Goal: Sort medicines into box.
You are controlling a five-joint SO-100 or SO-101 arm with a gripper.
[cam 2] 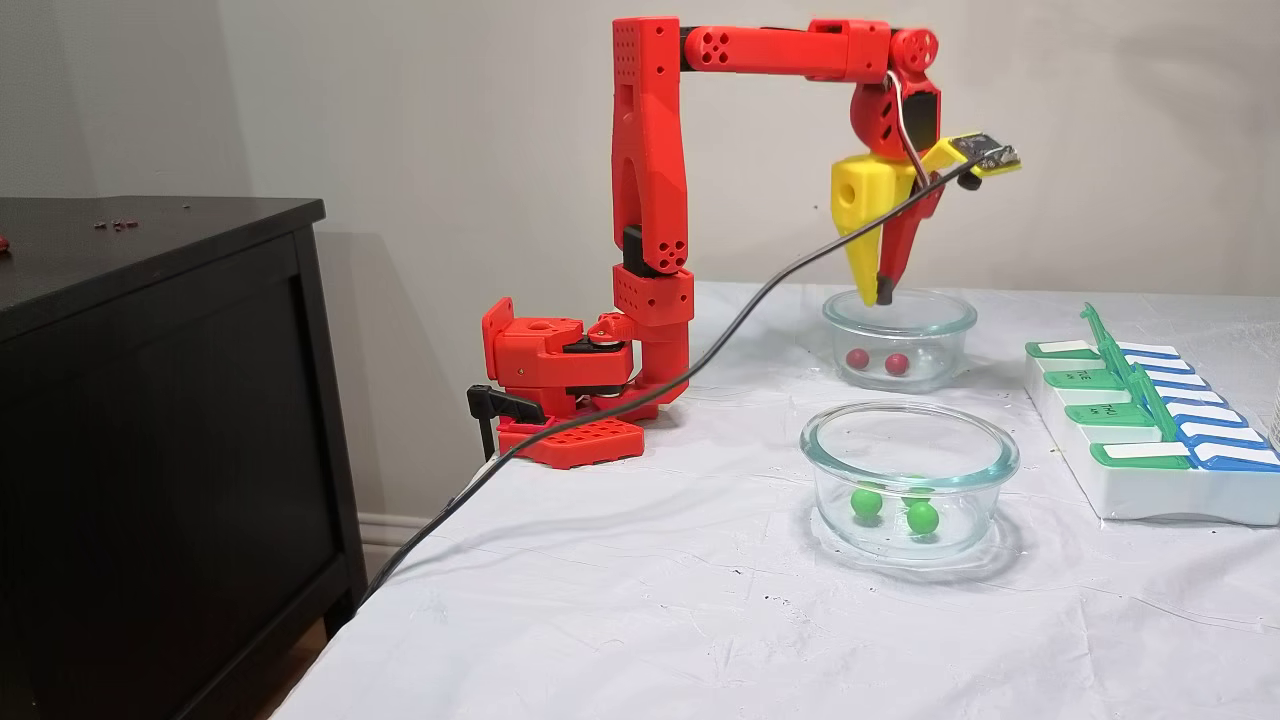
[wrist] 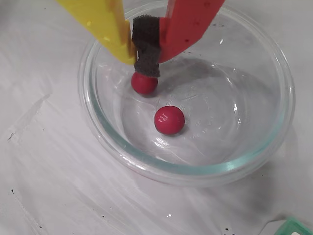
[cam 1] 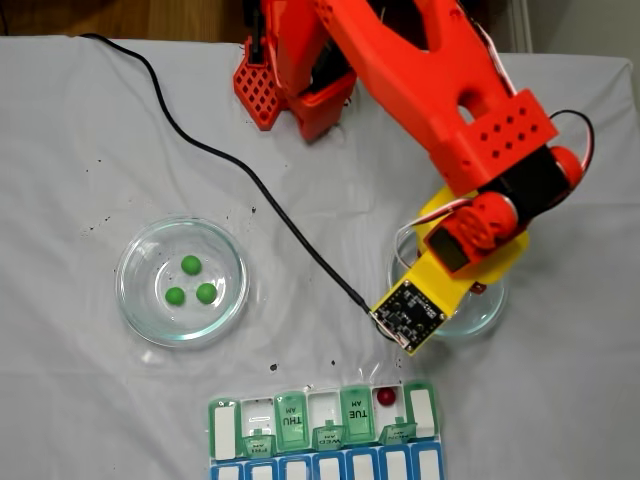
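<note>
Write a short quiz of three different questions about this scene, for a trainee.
1. True or false: all three green balls lie together in one glass dish.
2. How many red balls lie in the second dish, under the tool? A) one B) two C) three
3. Fill in: another red ball already lies in the ___.
Key: 1 true; 2 B; 3 pill box.

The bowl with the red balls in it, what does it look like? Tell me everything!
The bowl is round, clear glass with a thick, greenish rim and low, curved walls. It stands upright on the white cloth, near the pill box. Two glossy red balls lie apart on its bottom. The gripper, one finger yellow and one red, hangs over it with jaws nearly closed, its dark pad just above one ball.
</note>
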